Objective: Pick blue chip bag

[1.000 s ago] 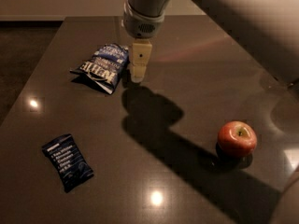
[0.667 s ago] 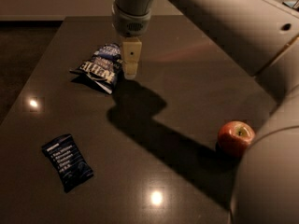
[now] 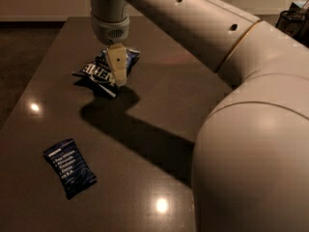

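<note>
The blue chip bag [image 3: 99,72] lies puffy and crinkled on the dark table [image 3: 159,110] at the far left, its white block letters facing up. My gripper [image 3: 118,79] hangs slightly tilted over the bag's right half and covers part of it. Its cream finger [image 3: 116,62] is seen edge-on. My arm sweeps in from the lower right and fills much of the view.
A small flat dark-blue bar wrapper [image 3: 70,167] with white text lies near the table's front left. The arm's shadow runs across the table's middle. A dark wire basket [image 3: 295,18] stands at the far right, beyond the table. The apple is hidden behind the arm.
My gripper has moved left, from beside the bag's right edge to over the bag. The arm now fills the right side and hides the apple.
</note>
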Robot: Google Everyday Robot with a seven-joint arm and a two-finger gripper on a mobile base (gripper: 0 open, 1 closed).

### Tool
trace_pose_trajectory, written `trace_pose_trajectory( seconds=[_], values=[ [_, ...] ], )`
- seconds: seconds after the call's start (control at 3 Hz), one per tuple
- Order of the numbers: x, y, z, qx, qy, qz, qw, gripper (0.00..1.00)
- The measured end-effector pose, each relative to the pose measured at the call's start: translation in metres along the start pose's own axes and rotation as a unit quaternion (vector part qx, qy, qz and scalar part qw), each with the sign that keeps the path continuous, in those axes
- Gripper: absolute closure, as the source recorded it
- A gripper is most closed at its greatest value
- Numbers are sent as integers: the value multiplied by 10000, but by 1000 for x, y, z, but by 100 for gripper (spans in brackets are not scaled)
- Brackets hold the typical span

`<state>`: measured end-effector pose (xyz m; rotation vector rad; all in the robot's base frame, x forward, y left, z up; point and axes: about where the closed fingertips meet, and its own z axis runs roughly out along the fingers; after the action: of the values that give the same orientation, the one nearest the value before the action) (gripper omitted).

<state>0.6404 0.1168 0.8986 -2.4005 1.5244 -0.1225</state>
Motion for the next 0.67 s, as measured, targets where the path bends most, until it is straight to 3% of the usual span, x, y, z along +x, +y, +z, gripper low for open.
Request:
trace_pose_trajectory(
  seconds=[0.67],
  values=[
    [-22, 2, 28, -241, 139, -487, 9984, 0]
  ],
)
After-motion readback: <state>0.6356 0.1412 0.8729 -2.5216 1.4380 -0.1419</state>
